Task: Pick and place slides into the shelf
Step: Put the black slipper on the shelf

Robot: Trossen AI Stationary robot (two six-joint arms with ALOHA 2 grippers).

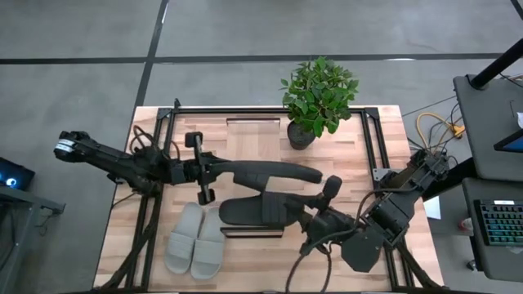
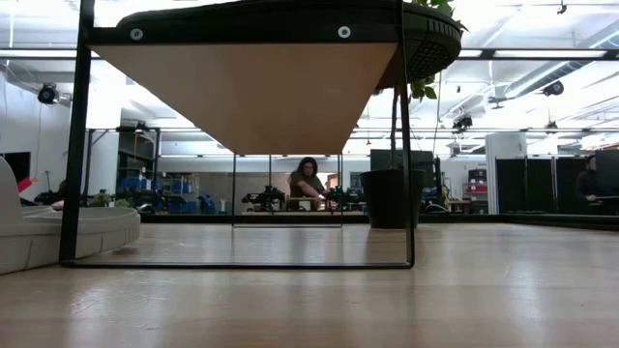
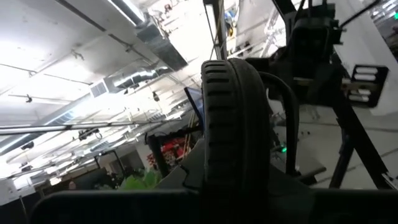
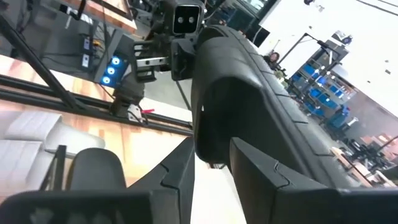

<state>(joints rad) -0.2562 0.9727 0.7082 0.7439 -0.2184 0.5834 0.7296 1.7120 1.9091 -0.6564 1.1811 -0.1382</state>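
Note:
My left gripper (image 1: 214,170) is shut on one dark slide (image 1: 270,171), held above the shelf (image 1: 253,143), a narrow wooden plank on dark end rails (image 2: 73,145). My right gripper (image 1: 331,192) stands open by that slide's right end. In the right wrist view, a gap shows between its fingers (image 4: 199,186), and the slide (image 4: 261,93) runs away from them. A second dark slide (image 1: 253,211) lies flat across the plank's near end and overhangs it on the right (image 2: 426,39). The pale grey pair (image 1: 196,241) rests sole-down on the table left of the shelf. My left gripper holds the dark slide by its end toward the table's left (image 1: 227,169), pinched between the two fingers. The fingers come about level from the left and lie along the slide. The slide juts out past them, its ridged sole (image 3: 236,124) showing, and it hangs clear of the shelf. My right gripper: I cannot tell whether a finger (image 4: 267,180) touches the slide's near end (image 4: 211,130).
A potted plant (image 1: 317,98) stands at the far right of the table, close to the shelf's far end. Dark frame bars (image 1: 372,139) run along both sides of the table. People sit in the room beyond (image 2: 308,184).

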